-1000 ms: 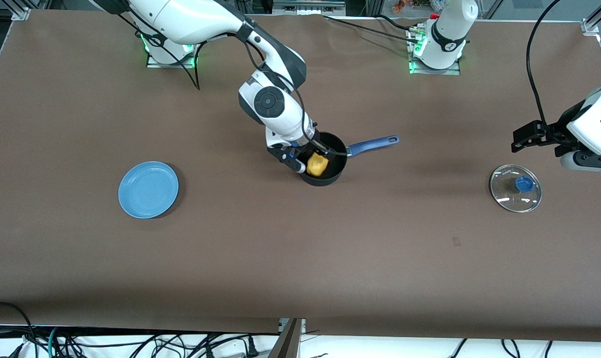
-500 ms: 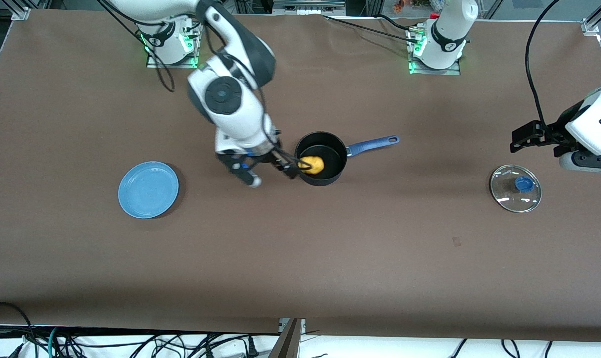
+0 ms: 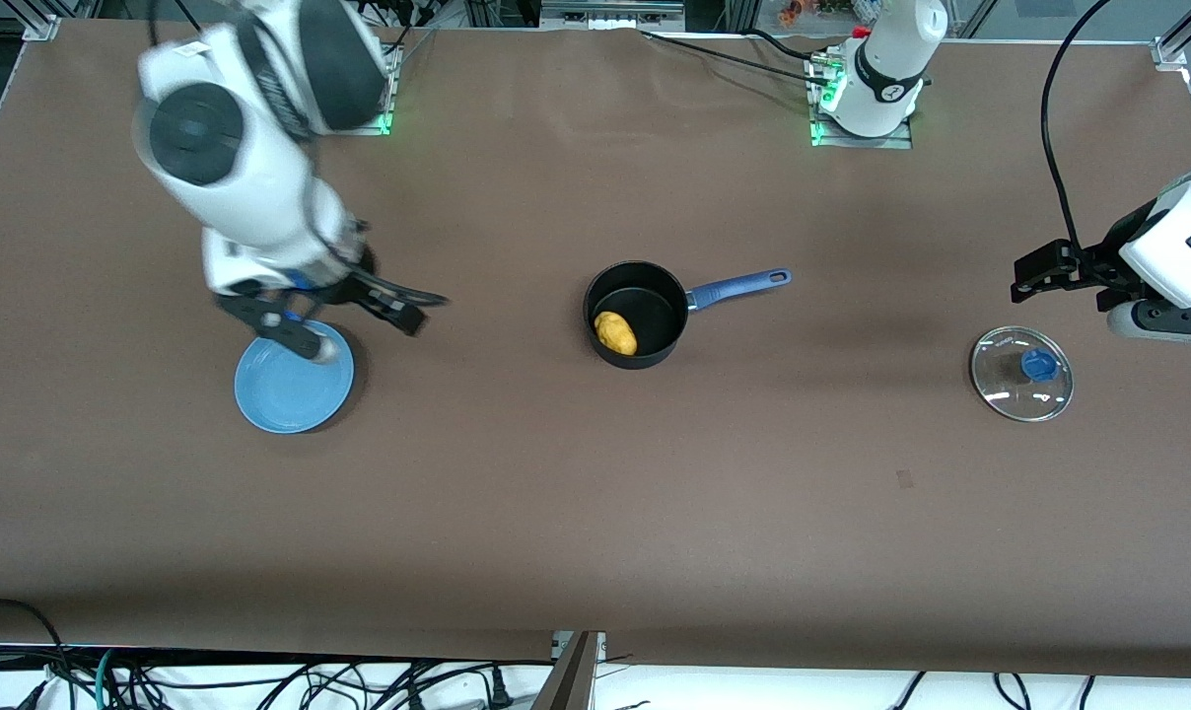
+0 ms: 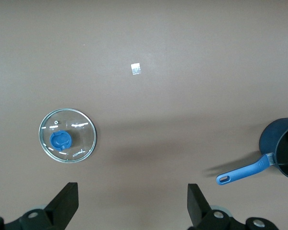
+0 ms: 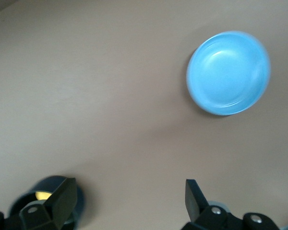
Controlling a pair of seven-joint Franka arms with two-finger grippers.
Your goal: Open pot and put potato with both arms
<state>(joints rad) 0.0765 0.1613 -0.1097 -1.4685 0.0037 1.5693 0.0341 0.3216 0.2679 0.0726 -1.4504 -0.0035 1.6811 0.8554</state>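
Potato (image 3: pixel 615 332) lies inside the open pot (image 3: pixel 637 314) at the middle of the bench (image 3: pixel 595 513), and the glass lid (image 3: pixel 1021 374) rests flat near the left arm's end. The right gripper (image 3: pixel 344 323), fingers spread and empty, hangs over the edge of the blue plate (image 3: pixel 290 380). The left gripper (image 3: pixel 1034 276), fingers apart and empty, waits high up to one side of the lid; I judge the placing is done, so each arm should only pull away high, without brushing the pot's handle (image 3: pixel 738 287).

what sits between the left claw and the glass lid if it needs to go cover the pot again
Nothing visible. The left claw hangs open, empty, high up to one side of the lid, which lies alone on the table. Between lid and pot is bare table; the pot's mouth is uncovered, holding only the potato.
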